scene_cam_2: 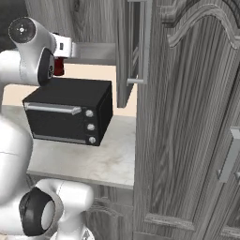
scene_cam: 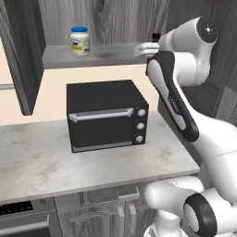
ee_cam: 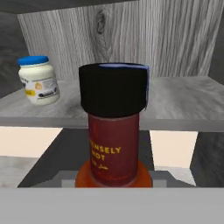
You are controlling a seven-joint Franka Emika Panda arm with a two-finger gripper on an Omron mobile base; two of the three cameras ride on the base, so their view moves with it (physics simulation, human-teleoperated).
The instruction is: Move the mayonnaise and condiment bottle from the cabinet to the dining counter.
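The condiment bottle (ee_cam: 114, 131), dark red with a black cap and yellow lettering, fills the middle of the hand view. It hangs in front of the cabinet's grey shelf (ee_cam: 183, 98), above the black oven. My gripper (scene_cam_2: 59, 60) is shut on it, though the bottle hides the fingertips. From the right base view the red bottle (scene_cam_2: 58, 67) shows just under the white hand. The mayonnaise (scene_cam: 80, 41), a whitish jar with a light blue lid, stands upright on the left part of the shelf (scene_cam: 115, 54); it is also the jar (ee_cam: 38, 81) left of the bottle.
A black oven (scene_cam: 104, 115) sits on the marble worktop (scene_cam: 37, 162) directly under the shelf. An open cabinet door (scene_cam: 21, 55) stands at the left, another door (scene_cam_2: 133, 47) at the right. A tall dark grey cabinet (scene_cam_2: 187, 122) flanks the worktop on the right.
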